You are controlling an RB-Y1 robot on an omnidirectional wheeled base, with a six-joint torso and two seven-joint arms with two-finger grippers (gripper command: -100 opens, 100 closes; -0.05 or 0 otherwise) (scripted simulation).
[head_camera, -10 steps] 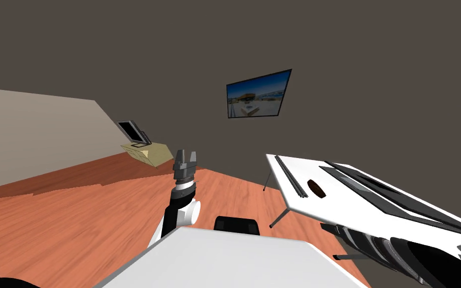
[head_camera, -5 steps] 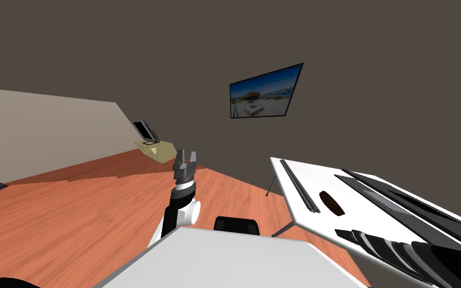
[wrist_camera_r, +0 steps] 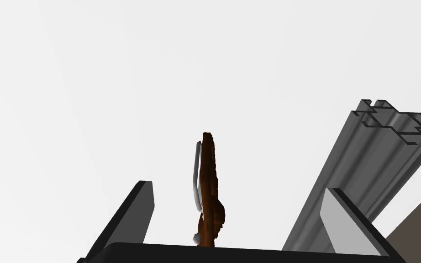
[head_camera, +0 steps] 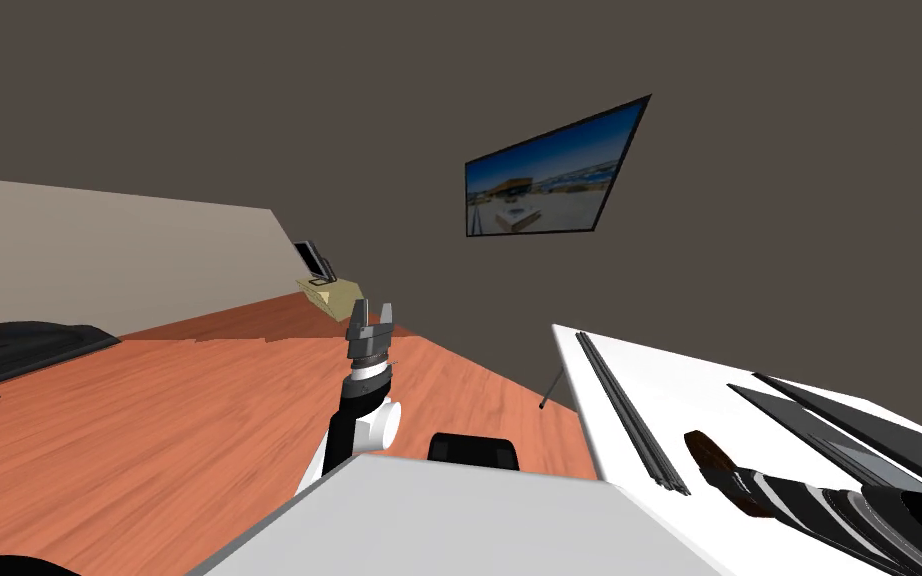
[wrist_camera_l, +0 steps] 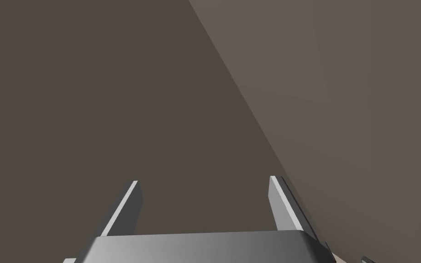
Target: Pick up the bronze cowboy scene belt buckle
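Two thin fingers of the right gripper [wrist_camera_r: 238,186] stand apart, one on each side of the flat, brown, oval belt buckle [wrist_camera_r: 209,182], and neither touches it. The wrist camera sees the buckle from its edge, with a small grey loop on one face. It rests on the white table [head_camera: 649,390], at about two o'clock from me. Just beside one finger runs a grey ribbed rail [wrist_camera_r: 369,155].

I judge that the step in hand is the grasp: the gripper is placed but not yet closed. The next move calls for closing on the two faces, then lifting straight, clear of the rail.

At twelve o'clock the left gripper [head_camera: 370,312] hangs idle, fingers apart. Farther, at one o'clock, a blue framed picture [head_camera: 549,175] hangs on the wall.
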